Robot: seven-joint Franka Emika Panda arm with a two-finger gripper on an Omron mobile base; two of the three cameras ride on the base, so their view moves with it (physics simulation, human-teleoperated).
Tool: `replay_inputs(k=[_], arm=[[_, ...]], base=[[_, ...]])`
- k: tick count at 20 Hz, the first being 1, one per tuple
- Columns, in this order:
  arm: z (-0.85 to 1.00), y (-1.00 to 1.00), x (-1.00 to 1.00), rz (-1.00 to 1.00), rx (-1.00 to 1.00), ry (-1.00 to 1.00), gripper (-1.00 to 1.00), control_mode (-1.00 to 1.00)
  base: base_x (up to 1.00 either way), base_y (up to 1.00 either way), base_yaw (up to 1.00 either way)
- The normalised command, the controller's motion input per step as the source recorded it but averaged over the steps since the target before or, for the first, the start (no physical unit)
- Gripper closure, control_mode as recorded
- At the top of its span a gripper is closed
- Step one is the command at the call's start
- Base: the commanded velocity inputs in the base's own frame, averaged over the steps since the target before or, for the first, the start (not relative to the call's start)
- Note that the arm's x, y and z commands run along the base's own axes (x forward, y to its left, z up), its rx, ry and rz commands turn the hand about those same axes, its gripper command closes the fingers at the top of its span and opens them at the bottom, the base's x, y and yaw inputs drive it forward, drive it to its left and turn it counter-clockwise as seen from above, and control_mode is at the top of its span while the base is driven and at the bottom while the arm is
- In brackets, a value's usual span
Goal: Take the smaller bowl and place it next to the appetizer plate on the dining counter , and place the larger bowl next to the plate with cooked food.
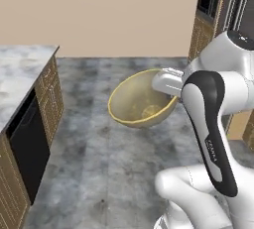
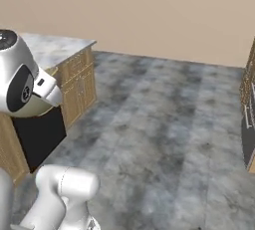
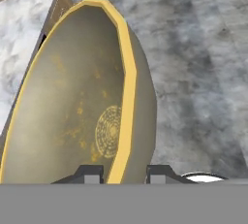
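Between gripper (image 3: pixel 124 173) fingertips: larger bowl (image 3: pixel 82 102) rim.

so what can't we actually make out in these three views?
- Left base view: the tool's fingers, hidden behind the deep olive-tan yellow-rimmed bowl and the white arm.
- Hand view: the bowl's near edge and the tool tips' contact, cut off by the bottom edge.
- Right base view: the marble-topped wooden cabinet, partly covered by the arm.

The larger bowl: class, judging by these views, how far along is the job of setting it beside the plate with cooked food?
Done: the larger bowl is picked up, its yellow rim pinched in the gripper. In hand: it hangs tilted above the grey floor, clear of any counter. Left: setting it next to the plate with cooked food.
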Motion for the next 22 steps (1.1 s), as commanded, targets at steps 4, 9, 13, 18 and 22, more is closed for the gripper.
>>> replay_inputs(k=[4, 9, 13, 18, 22], arm=[[0.00, 0.00, 0.00, 0.00, 0.00, 0.00, 1.00, 1.00], [0.00, 0.00, 0.00, 0.00, 0.00, 0.00, 1.00, 1.00], [0.00, 0.00, 0.00, 0.00, 0.00, 0.00, 1.00, 1.00], [0.00, 0.00, 0.00, 0.00, 0.00, 0.00, 1.00, 1.00], [0.00, 0.00, 0.00, 0.00, 0.00, 0.00, 1.00, 1.00]], base=[[1.00, 0.05, -0.53], [0.94, 0.41, -0.79], [1.00, 0.89, -0.61], [1.00, 1.00, -0.29], [1.00, 0.92, 0.08]])
